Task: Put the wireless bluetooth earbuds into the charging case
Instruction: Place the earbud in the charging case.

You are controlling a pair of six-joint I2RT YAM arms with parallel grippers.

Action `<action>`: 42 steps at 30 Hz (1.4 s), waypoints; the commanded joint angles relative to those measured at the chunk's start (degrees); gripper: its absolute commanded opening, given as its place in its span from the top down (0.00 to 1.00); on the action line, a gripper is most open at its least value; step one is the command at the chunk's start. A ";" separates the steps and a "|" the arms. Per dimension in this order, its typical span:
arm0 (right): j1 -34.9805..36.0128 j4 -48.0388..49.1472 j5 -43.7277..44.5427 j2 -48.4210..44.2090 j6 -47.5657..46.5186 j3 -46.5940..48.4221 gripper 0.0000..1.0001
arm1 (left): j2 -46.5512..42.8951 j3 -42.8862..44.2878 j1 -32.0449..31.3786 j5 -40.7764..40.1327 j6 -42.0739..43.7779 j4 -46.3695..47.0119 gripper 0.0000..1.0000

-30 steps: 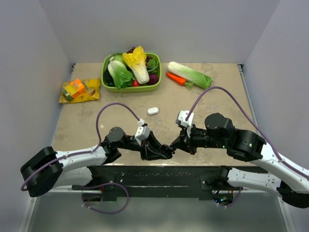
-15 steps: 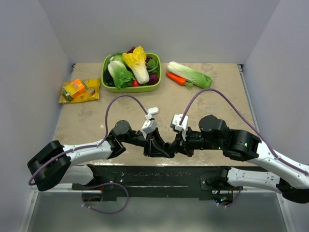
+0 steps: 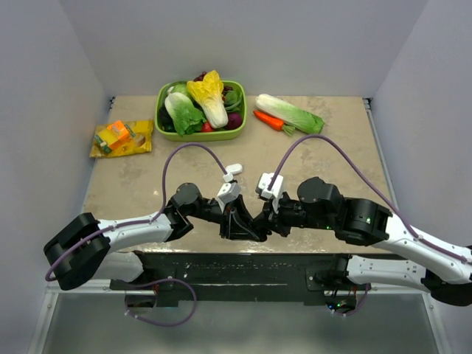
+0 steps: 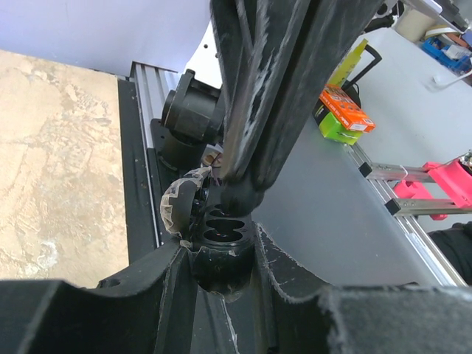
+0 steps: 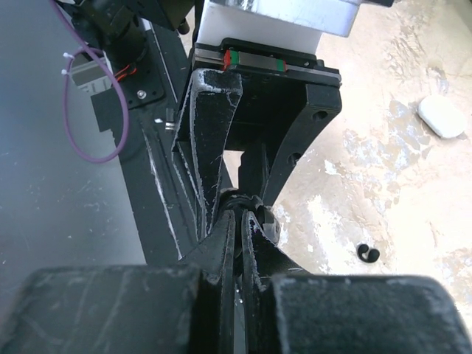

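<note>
Right jaws shifted left; charging case (image 4: 222,254) clamped between left jaws

Vegetable bowl (image 3: 195,136) — cabbage (image 3: 289,113), carrot (image 3: 268,119), snacks (image 3: 122,138)

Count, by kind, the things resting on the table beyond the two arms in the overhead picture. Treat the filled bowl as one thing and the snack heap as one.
Bowl: 1
Cabbage: 1
Carrot: 1
Snack heap: 1
Small white pod: 1
Total: 5
</note>
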 commanded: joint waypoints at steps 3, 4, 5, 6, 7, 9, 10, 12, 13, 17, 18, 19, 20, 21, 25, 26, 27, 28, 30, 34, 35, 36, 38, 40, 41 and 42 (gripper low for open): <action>1.04 3.62 2.10 0.63 0.55 -1.36 1.00 | 0.14 0.98 0.22 0.87 -2.29 4.72 1.00; 1.22 3.62 2.36 0.72 0.55 -1.45 1.00 | 0.05 1.06 0.22 0.87 -2.20 4.64 1.00; 1.31 3.62 2.54 0.63 0.55 -1.54 1.00 | 0.05 1.06 0.22 0.96 -2.20 4.64 1.00; 1.31 3.62 2.71 0.55 0.55 -1.63 1.00 | -0.04 1.06 0.22 0.87 -2.29 4.72 1.00; 1.31 3.62 3.06 0.46 0.55 -1.71 1.00 | -0.04 1.06 0.22 0.87 -2.11 4.73 1.00; 1.40 3.54 3.50 0.28 0.55 -1.89 1.00 | -0.21 1.15 0.22 0.78 -2.11 4.64 1.00; 1.40 3.54 3.59 0.19 0.55 -1.98 1.00 | -0.30 1.06 0.22 0.78 -2.11 4.64 1.00; 1.49 3.36 3.77 0.02 0.64 -2.24 1.00 | -0.39 1.06 0.22 0.70 -1.94 4.38 1.00; 1.49 3.27 3.86 -0.16 0.64 -2.33 1.00 | -0.48 1.06 0.22 0.61 -1.94 4.29 1.00; 1.75 3.10 3.86 -0.42 0.55 -2.51 1.00 | -1.09 1.15 0.22 0.52 -1.59 3.85 1.00; 1.75 3.10 4.55 -0.42 0.64 -2.51 1.00 | -1.27 1.33 0.14 0.43 -1.32 3.06 1.00; 1.84 3.10 4.65 -0.42 0.64 -2.59 1.00 | -1.44 1.41 0.22 0.26 -0.89 2.62 1.00; 1.84 3.18 4.74 -0.51 0.64 -2.68 1.00 | -1.45 1.59 0.22 0.26 -0.88 2.53 1.00; 1.92 3.19 4.91 -0.51 0.64 -2.77 1.00 | -1.53 1.68 0.22 0.26 -0.88 2.44 1.00; 2.19 3.27 5.18 -0.25 0.55 -3.21 1.00 | -1.62 1.77 0.22 0.34 -0.71 2.35 1.00; 2.36 3.36 5.18 -0.33 0.47 -3.30 1.00 | -1.53 1.85 0.22 0.43 -0.79 2.35 1.00; 2.54 3.36 5.18 -0.16 0.38 -3.38 1.00 | -1.62 1.85 0.14 0.61 -0.88 2.70 1.00; 2.80 3.27 5.00 -0.25 0.20 -3.47 1.00 | -1.62 1.94 0.22 0.78 -1.32 2.97 1.00; 3.07 3.45 4.83 -0.25 0.11 -3.74 1.00 | -1.62 1.94 0.22 1.05 -1.67 3.75 1.00; 3.42 3.89 4.12 0.10 0.11 -4.09 1.00 | -1.36 2.29 0.22 1.31 -2.37 4.63 1.00; 3.51 3.89 4.12 0.11 0.11 -4.17 1.00 | -1.36 2.38 0.22 1.49 -2.55 5.07 1.00; 3.51 4.24 4.12 0.11 0.20 -4.18 1.00 | -0.92 2.56 0.14 1.49 -2.72 5.69 1.00; 3.59 4.41 4.12 0.28 0.20 -4.18 1.00 | -0.57 2.82 0.22 1.66 -3.43 6.57 1.00; 3.68 4.59 4.12 0.63 0.20 -4.26 1.00 | 0.13 3.00 0.22 1.84 -3.78 7.54 1.00; 3.77 4.59 4.12 0.81 0.20 -4.26 1.00 | 0.31 3.08 0.22 1.84 -3.96 7.80 1.00; 3.68 4.85 4.12 0.90 0.29 -4.35 1.00 | 0.40 3.26 0.22 1.93 -3.96 8.41 1.00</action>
